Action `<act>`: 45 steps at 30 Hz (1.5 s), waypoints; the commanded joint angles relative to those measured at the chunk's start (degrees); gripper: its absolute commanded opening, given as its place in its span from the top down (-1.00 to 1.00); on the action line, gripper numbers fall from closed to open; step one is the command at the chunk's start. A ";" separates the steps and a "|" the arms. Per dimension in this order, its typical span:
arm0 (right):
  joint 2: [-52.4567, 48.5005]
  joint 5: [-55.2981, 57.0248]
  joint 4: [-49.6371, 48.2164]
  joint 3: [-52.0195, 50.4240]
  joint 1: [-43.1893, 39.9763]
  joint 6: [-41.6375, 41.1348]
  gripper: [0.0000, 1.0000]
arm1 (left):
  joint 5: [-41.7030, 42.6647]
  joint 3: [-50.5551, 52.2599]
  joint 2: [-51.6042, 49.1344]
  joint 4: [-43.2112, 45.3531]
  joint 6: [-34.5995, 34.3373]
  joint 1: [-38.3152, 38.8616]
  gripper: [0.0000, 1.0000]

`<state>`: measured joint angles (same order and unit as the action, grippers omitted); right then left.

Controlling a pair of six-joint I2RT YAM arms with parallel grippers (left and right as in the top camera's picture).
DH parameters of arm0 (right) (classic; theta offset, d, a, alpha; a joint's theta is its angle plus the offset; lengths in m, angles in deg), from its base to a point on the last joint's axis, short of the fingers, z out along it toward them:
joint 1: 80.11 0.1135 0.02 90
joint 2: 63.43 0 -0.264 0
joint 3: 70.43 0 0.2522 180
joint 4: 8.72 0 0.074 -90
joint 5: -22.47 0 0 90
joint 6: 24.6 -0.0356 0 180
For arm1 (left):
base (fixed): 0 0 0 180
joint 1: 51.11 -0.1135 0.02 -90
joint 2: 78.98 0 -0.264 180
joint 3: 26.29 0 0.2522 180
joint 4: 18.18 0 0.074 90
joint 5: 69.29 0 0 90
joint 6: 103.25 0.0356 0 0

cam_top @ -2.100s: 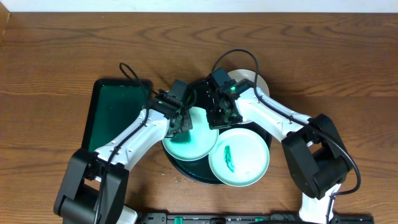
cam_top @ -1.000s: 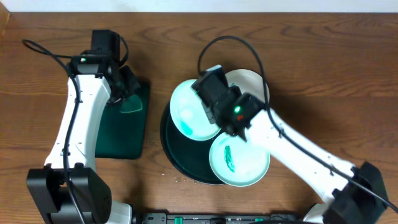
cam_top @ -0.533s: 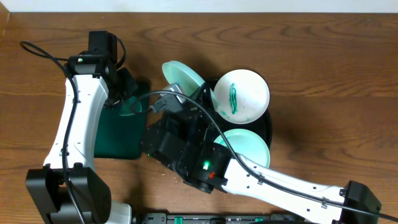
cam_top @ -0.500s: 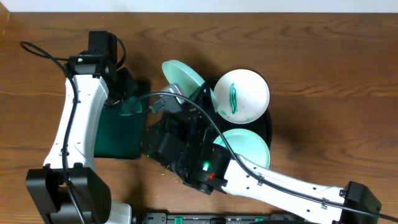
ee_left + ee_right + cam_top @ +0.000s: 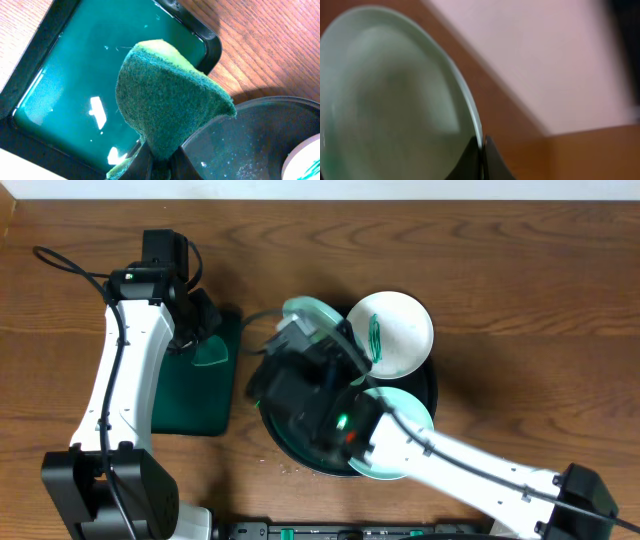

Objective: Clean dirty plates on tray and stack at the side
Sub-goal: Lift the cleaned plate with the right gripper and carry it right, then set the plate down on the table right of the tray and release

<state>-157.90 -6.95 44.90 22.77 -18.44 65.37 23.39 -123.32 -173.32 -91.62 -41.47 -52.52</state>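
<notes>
The right gripper point(image 5: 481, 150) pinches the rim of a tilted plate point(image 5: 385, 100), pale mint. The left gripper point(image 5: 157, 161) clamps a green sponge point(image 5: 170, 100). At the tray's point(image 5: 283, 442) far right, the far plate point(image 5: 395, 330) bears a green smear.

Two plates point(image 5: 398, 330) on the tray point(image 5: 434, 380)

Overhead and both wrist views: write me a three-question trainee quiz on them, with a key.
1. True or false: the left gripper pinches a green sponge.
2. Multiple choice: the right gripper is shut on A) the rim of a pale plate, B) a cloth, C) nothing.
3. Short answer: in the overhead view, what marks the top-right plate?

Key: 1 true; 2 A; 3 a green smear.
</notes>
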 commanded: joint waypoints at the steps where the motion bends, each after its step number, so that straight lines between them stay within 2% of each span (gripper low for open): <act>1: 1.27 -35.60 1.46 0.76 -9.75 -15.10 0.98 | -0.28 -1.01 0.48 -0.50 0.57 -0.22 0.85; 2: 1.62 -40.52 1.27 1.09 -11.61 -15.54 0.98 | -0.28 -0.98 0.48 -0.48 0.55 -0.24 0.86; 3: 2.32 -50.23 1.18 2.16 -15.91 -15.85 0.98 | -0.28 -0.98 0.48 -0.46 0.57 -0.24 0.86; 6: 3.78 -66.12 3.58 5.18 -27.21 -18.14 0.98 | -0.28 -0.98 0.48 -0.07 0.55 -0.24 0.86; 9: 4.76 -74.97 7.37 6.36 -39.15 -20.02 0.98 | -0.28 -0.98 0.48 -0.07 0.55 -0.24 0.86; 14: 4.81 -75.73 14.38 5.95 -56.68 -20.52 0.97 | -0.28 -0.98 0.48 -0.07 0.55 -0.24 0.85; 17: 4.35 -70.79 16.79 3.89 -66.58 -20.55 0.97 | -0.28 -0.98 0.48 -0.07 0.57 -0.24 0.86; 22: 2.82 -65.11 12.83 -4.07 -75.71 -21.00 0.98 | -0.28 -0.98 0.48 -0.09 0.57 -0.24 0.85; 28: 1.95 -65.09 2.01 -16.39 -80.87 -22.21 0.97 | -0.28 -0.98 0.48 -0.09 0.55 -0.24 0.86; 34: 1.92 -64.89 -6.08 -25.03 -81.22 -21.75 0.97 | -0.31 -0.98 0.48 -0.02 0.57 -0.24 0.86; 38: 2.01 -65.26 -4.96 -25.62 -81.18 -20.81 0.54 | -0.31 -0.96 0.48 0.17 0.57 -0.24 0.86; 41: 2.01 -71.10 -0.98 -22.64 -80.78 -19.04 0.29 | -0.28 -0.98 0.48 0.17 0.57 -0.24 0.86; 45: 2.01 -78.88 8.13 -15.26 -78.51 -15.19 0.24 | -0.28 -0.98 0.48 0.17 0.59 -0.24 0.86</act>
<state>-156.18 -77.92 49.56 1.37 -98.99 46.33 23.39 -123.32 -173.32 -91.49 -41.47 -52.52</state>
